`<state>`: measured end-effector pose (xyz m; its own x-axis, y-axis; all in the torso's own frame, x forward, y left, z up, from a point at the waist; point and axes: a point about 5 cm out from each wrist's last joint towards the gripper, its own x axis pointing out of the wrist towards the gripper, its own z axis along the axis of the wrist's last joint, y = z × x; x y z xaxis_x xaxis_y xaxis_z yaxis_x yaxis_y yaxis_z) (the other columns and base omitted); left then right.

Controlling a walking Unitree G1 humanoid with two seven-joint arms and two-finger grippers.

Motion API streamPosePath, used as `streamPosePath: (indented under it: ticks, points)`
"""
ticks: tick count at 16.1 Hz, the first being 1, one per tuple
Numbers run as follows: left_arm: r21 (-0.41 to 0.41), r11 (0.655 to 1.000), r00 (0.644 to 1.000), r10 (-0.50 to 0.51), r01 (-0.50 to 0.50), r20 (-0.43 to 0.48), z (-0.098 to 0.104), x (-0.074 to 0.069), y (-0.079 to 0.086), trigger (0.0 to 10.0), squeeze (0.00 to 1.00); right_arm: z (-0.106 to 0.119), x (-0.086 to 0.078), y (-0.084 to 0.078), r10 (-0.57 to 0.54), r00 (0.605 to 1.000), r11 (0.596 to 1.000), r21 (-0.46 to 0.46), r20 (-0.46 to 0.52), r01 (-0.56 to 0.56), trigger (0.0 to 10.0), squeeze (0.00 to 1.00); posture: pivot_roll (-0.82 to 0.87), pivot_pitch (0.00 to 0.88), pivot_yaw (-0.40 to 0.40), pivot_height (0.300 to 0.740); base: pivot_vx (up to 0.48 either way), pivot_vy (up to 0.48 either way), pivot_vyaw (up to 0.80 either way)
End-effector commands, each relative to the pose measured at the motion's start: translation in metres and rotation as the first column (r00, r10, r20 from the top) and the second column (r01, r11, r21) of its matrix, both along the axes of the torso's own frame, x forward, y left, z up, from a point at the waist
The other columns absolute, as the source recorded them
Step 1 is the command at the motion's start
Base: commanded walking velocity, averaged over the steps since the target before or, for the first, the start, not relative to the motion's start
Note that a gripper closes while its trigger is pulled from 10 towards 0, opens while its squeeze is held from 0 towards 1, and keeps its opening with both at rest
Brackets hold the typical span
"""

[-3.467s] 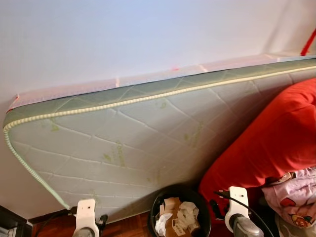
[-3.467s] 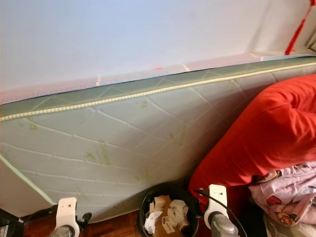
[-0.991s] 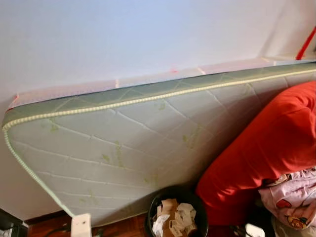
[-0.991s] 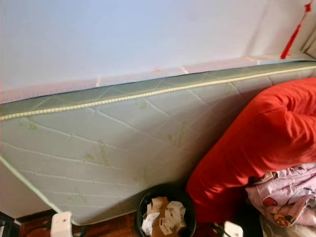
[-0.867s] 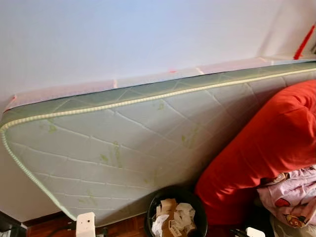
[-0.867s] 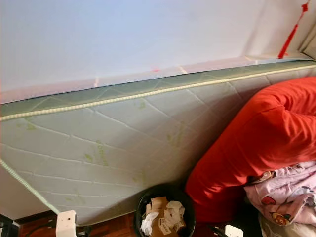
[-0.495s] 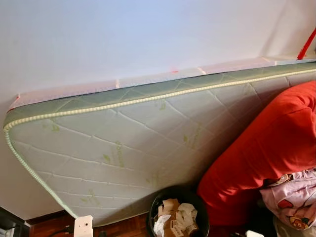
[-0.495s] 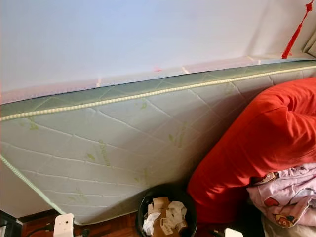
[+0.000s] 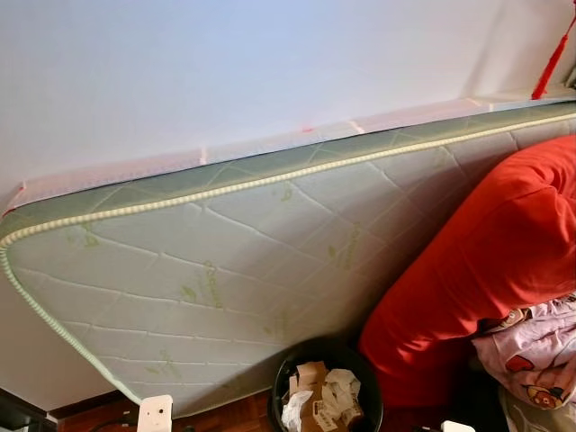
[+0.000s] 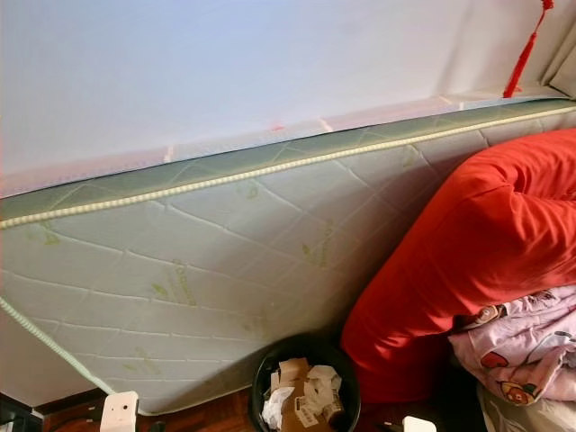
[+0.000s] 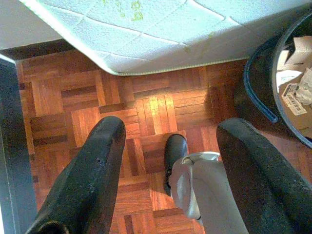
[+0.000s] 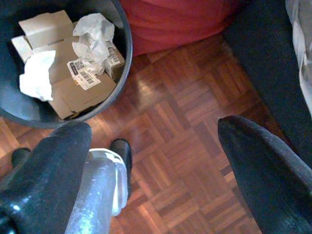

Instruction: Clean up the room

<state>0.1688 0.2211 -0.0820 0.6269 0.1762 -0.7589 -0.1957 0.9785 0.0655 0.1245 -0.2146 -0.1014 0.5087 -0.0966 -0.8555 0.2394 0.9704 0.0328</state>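
A black trash bin [image 9: 326, 396] holding cardboard scraps and crumpled paper stands on the parquet floor, against the foot of a mattress. The bin [image 12: 63, 53] lies just beyond my right gripper [image 12: 153, 129], which hangs open over bare floor with nothing between its fingers. Over the parquet beside the mattress corner my left gripper [image 11: 170, 129] is also open and empty, with the bin's rim [image 11: 273, 92] off to one side. The white wrist mounts of the left arm [image 9: 155, 414] and the right arm [image 9: 454, 427] sit at the bottom edge of the head view.
A quilted mattress [image 9: 225, 261] leans on its side against the white wall. A big red cushion [image 9: 486, 261] rests against it on the right, with pink printed clothes [image 9: 531, 346] piled below. Dark furniture [image 11: 9, 146] borders the floor on the left. My silver leg [image 11: 195, 185] shows below.
The right arm has sunk lower than 3.5 s ago and the left has shifted a little, so only the tops of the wrist mounts remain at the bottom edge. The head view has drifted slightly; bin, mattress and cushion stay put.
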Motion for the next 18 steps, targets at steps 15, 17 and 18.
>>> streamPosePath:
  ticks: [15, 17, 18]
  points:
    - [0.010, 1.000, 0.998, -0.007, 0.008, -0.063, -0.007, -0.018, 0.003, 10.0, 0.00, -0.002, -0.009, -0.002, 0.013, 1.000, 1.000, -0.004, -0.026, -0.013, 10.0, 0.00, 0.12, 0.000, -0.041, 0.740, -0.099, 0.000, 0.00]
    - [0.007, 1.000, 0.998, 0.002, -0.001, -0.060, -0.007, -0.018, 0.003, 10.0, 0.00, -0.002, -0.009, -0.003, 0.012, 1.000, 1.000, -0.005, -0.025, -0.012, 10.0, 0.00, 0.13, 0.000, -0.043, 0.740, -0.244, 0.000, 0.00]
    - [0.007, 1.000, 0.998, 0.007, -0.007, -0.060, -0.007, -0.019, 0.004, 10.0, 0.00, -0.002, -0.009, -0.003, 0.013, 1.000, 1.000, -0.005, -0.025, -0.013, 10.0, 0.00, 0.13, 0.000, -0.045, 0.740, -0.247, 0.000, 0.00]
